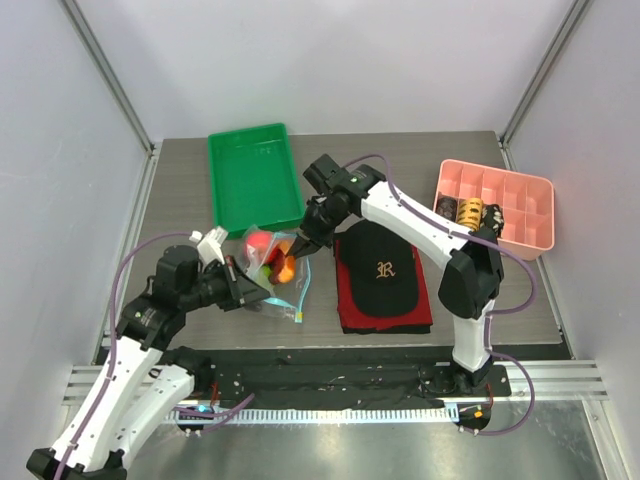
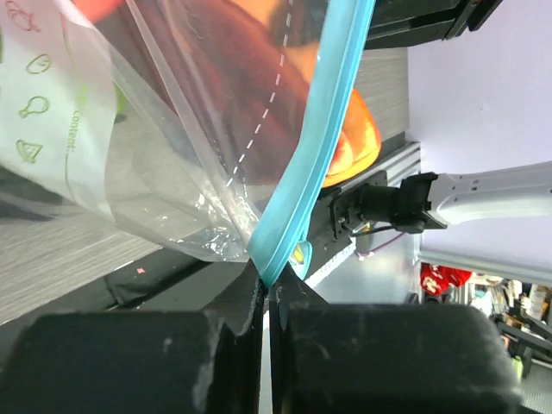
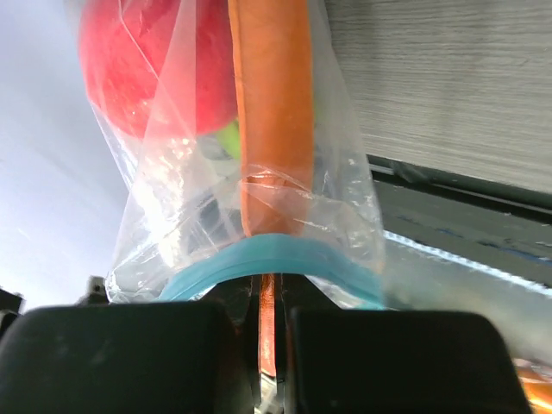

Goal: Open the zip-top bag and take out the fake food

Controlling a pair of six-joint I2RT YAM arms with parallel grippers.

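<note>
The clear zip-top bag [image 1: 281, 281] is held between both grippers above the table, left of the cap. Inside it I see the red apple [image 1: 258, 240] and the orange-rimmed melon slice [image 1: 286, 267]. My left gripper [image 1: 250, 290] is shut on the bag's teal zip strip [image 2: 297, 198], with the strip pinched partway along at the jaw tips [image 2: 267, 286]. My right gripper [image 1: 300, 246] is shut on the zip strip [image 3: 259, 254] from the other side, at the jaw tips [image 3: 269, 285]. The right wrist view shows the apple [image 3: 147, 69], the melon slice [image 3: 272, 112] and a green piece [image 3: 226, 138] in the bag. What looks like the grape bunch shows in the top view.
A green tray [image 1: 255, 175] lies just behind the bag. A black cap [image 1: 380, 270] rests on a red and black cloth [image 1: 345, 315] to the right. A pink divided box [image 1: 500, 200] holding dark and yellow items stands at the back right.
</note>
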